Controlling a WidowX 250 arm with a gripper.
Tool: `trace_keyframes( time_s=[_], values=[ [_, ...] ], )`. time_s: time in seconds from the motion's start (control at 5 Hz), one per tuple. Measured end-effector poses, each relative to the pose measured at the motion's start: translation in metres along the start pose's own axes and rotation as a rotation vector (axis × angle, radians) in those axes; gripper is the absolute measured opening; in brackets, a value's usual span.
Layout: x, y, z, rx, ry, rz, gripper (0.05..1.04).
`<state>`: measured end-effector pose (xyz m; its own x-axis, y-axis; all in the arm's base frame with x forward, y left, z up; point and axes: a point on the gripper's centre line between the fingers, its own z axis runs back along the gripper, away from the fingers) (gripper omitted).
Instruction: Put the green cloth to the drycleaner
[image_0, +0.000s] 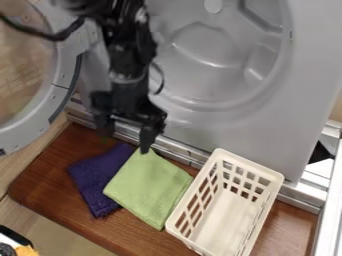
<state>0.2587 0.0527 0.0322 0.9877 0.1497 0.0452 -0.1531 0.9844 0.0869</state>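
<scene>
Laundry area (open dryer (304, 80)).

Lt green cloth (148, 189), dk purple cloth (100, 176)

The black two-finger gripper (125, 135) hangs, fingers apart, above the light-green square cloth (149, 188); this partly covers the dark-purple cloth (93, 176); the cream plastic basket (271, 176) stands beside the green cloth; the grey dryer drum (210, 55) is open behind.

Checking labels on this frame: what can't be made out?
All camera view:
- Purple cloth: part hidden under green cloth.
- Dryer drum: left part behind the arm.
- Dryer door: cut off by left edge.
- Orange item: cut off by bottom edge.
- Gripper touching green cloth: overlapping from this angle, can't tell.
</scene>
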Motion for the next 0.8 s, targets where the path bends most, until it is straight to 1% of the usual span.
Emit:
trace_keyframes(
  time_s=[0.2,0.4,0.6,0.8],
  values=[
    [-0.003,0.007,-0.023,-0.023,-0.012,-0.009,0.999],
    [-0.002,0.010,-0.053,-0.061,0.001,-0.012,0.999],
    [-0.001,0.007,-0.073,-0.087,-0.004,-0.030,0.999],
    [0.001,0.006,-0.083,-0.084,-0.019,-0.025,0.956]
  ],
)
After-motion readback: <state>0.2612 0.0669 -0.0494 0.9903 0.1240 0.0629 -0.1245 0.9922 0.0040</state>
